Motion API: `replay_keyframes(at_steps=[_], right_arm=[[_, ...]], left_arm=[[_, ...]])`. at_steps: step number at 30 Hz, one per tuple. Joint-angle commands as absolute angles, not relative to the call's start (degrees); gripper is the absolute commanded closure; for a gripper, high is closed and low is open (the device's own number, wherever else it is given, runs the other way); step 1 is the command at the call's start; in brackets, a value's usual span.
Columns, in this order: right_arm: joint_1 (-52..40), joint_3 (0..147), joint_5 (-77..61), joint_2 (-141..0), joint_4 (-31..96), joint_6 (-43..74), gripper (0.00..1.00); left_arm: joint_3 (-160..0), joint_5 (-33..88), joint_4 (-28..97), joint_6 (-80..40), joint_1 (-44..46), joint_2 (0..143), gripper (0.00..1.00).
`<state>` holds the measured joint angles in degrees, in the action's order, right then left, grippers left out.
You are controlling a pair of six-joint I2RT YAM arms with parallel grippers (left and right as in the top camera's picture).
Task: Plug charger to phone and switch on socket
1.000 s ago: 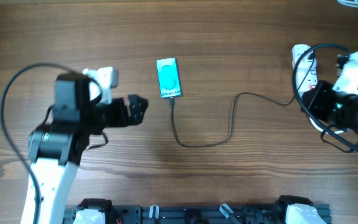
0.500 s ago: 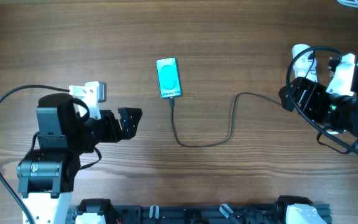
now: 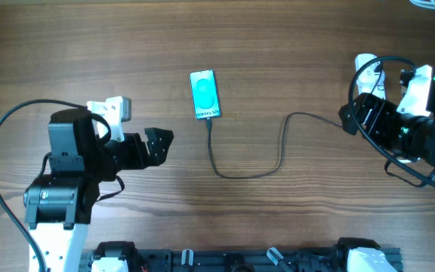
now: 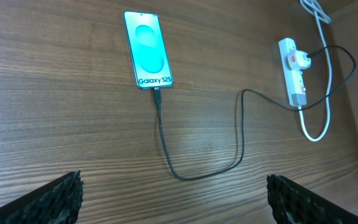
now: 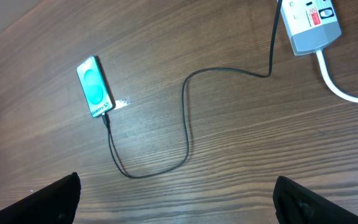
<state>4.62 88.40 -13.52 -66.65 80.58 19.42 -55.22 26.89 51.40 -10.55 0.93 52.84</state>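
Note:
The phone (image 3: pixel 205 94) lies face up on the wooden table with its turquoise screen lit, and it also shows in both wrist views (image 4: pixel 147 50) (image 5: pixel 94 86). The charger (image 3: pixel 240 177), a thin black cable, has its tip at the phone's lower edge (image 4: pixel 156 94) and loops right to the socket (image 4: pixel 294 71). The socket is a white strip with a red-marked switch (image 5: pixel 321 14); overhead my right arm partly covers it (image 3: pixel 365 64). My left gripper (image 3: pixel 161 145) hangs open, left of and below the phone. My right gripper (image 3: pixel 349 118) is open just left of the socket, holding nothing.
A thick white cord (image 4: pixel 316 134) curls away from the socket's near end (image 5: pixel 347 93). A dark rail (image 3: pixel 232 261) runs along the table's front edge. Bare wood lies between the cable loop and both grippers.
My left arm has drawn back to the near left, away from the phone. My right arm has stayed by the socket and opened its gripper. Only the right arm has held still for the last half second.

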Motion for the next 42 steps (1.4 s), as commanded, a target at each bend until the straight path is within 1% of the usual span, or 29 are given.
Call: replay_keyframes(at_steps=[1,8,10,16,23,28,30,34,37,42], right_arm=[[4.3,88.1,-14.0,-66.7,80.4,19.9,0.0],[4.3,88.1,-14.0,-66.7,80.4,19.9,0.0],[4.3,88.1,-14.0,-66.7,80.4,19.9,0.0],[4.3,88.1,-14.0,-66.7,80.4,19.9,0.0],[4.3,88.1,-14.0,-66.7,80.4,19.9,0.0],[4.3,88.1,-14.0,-66.7,80.4,19.9,0.0],[4.3,88.1,-14.0,-66.7,80.4,19.9,0.0],[4.3,88.1,-14.0,-66.7,80.4,19.9,0.0],[4.3,88.1,-14.0,-66.7,80.4,19.9,0.0],[4.3,88.1,-14.0,-66.7,80.4,19.9,0.0]], left_arm=[[-55.0,27.2,51.5,-9.6,0.5,54.0,0.0],[-55.0,27.2,51.5,-9.6,0.9,54.8,0.0],[-55.0,27.1,51.7,-9.6,0.5,52.9,0.0],[-55.0,26.7,54.7,-9.1,-0.7,41.1,0.0],[-54.4,18.9,58.2,-9.2,-1.2,22.9,0.0],[-52.6,16.8,57.5,-9.2,-0.6,18.6,0.0],[-49.5,15.9,53.9,-9.2,-0.5,16.8,0.0],[-40.4,16.0,42.5,-9.7,-0.5,12.8,0.0],[-29.9,16.0,29.0,-13.0,-0.5,9.4,0.0],[-16.3,16.0,12.8,-19.6,0.1,5.1,0.0]])
